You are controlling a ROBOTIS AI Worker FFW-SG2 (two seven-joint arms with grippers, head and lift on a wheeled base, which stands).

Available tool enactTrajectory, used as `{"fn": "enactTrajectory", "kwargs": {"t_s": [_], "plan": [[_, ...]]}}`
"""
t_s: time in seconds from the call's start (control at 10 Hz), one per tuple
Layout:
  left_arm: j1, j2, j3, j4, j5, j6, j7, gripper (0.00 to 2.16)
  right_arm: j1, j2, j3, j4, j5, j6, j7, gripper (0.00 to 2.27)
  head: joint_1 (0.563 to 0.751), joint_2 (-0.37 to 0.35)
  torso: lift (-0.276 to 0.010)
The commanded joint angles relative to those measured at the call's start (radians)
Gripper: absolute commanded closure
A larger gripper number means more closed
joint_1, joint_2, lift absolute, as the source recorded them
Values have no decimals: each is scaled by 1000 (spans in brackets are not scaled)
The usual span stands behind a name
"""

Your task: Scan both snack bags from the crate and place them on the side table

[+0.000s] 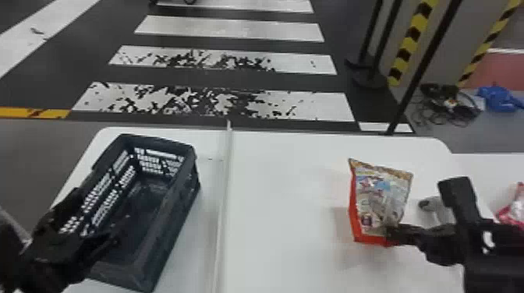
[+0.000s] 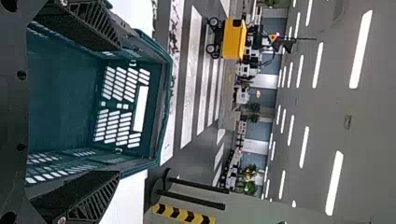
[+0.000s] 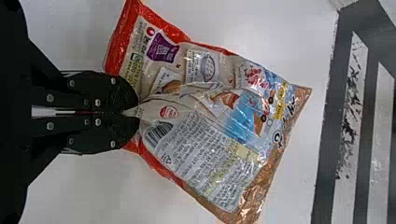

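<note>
Right gripper: clenched on snack bag near table's right edge. Left gripper: parted at crate. Probably scanning; next, carry to side table

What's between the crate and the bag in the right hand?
Head view: a narrow pale strip runs across the white table between crate and bag; otherwise that stretch is bare.
</note>
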Motion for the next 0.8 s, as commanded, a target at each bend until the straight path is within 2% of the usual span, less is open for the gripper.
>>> {"fn": "enactTrajectory", "kwargs": {"t_s": [0.0, 0.2, 0.4, 0.6, 0.7], "plan": [[-1, -1, -1, -1, 0, 0, 0, 46, 8, 2, -45, -90, -40, 20, 0, 2229, 695, -65, -98], [0, -1, -1, -1, 0, 0, 0, 46, -2, 2, -132, -160, -120, 33, -25, 2229, 695, -91, -98], [0, -1, -1, -1, 0, -3, 0, 46, -52, 2, -241, -156, -186, 14, -127, 2233, 695, -146, -98], [0, 0, -1, -1, 0, -12, 0, 46, -100, 2, -326, -99, -207, -23, -282, 2233, 695, -211, -98], [0, 0, -1, -1, 2, -12, 0, 46, -111, 2, -347, -68, -207, -41, -387, 2233, 695, -256, -98]]}}
